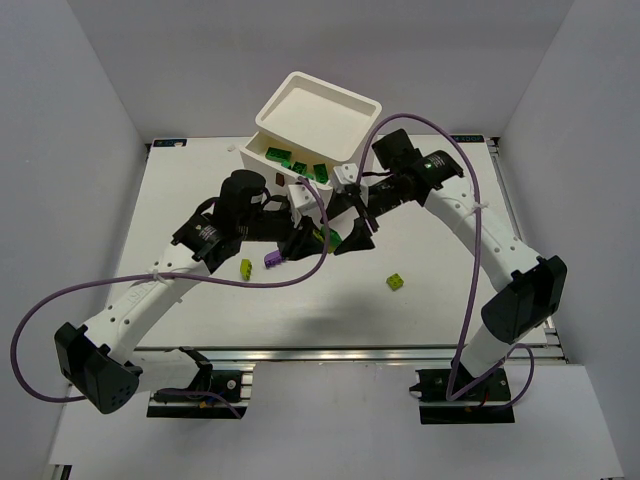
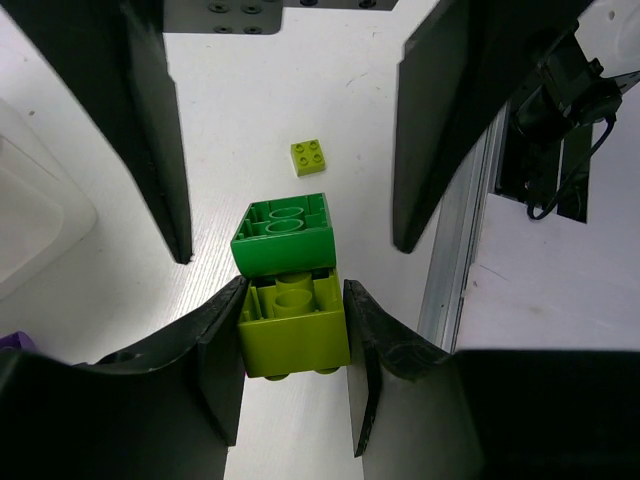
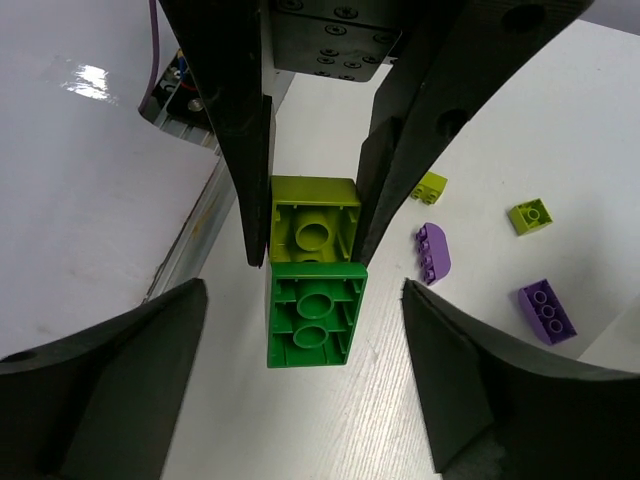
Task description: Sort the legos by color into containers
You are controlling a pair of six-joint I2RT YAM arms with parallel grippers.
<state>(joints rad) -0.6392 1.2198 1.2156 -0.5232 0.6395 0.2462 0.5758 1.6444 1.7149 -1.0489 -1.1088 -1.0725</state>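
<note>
Between the tips of the left gripper (image 2: 295, 292) sits a lime brick (image 2: 293, 335), pinched tight on its two side walls. A dark green brick (image 2: 283, 240) is plugged onto its far end, at 12 o'clock from it in the left wrist view. In the right wrist view the green brick is at 6 o'clock and its long axis runs 12-to-6. The hollow undersides of both bricks face that camera, and green covers only part of lime.

The right gripper (image 3: 303, 300) is spread wide, with fingers at 3 and 9 o'clock of the green brick and gaps on both sides. The right arm is nearer the green half. Likely next step: close across its short width and pull away from the left gripper to split the colors.

The white chest (image 1: 320, 110) is at 12 o'clock from the grippers, and its drawer (image 1: 258, 150) is out with green bricks inside. A loose lime piece (image 1: 397, 282) lies at 4 o'clock and a purple brick (image 1: 271, 260) at 8 o'clock.
</note>
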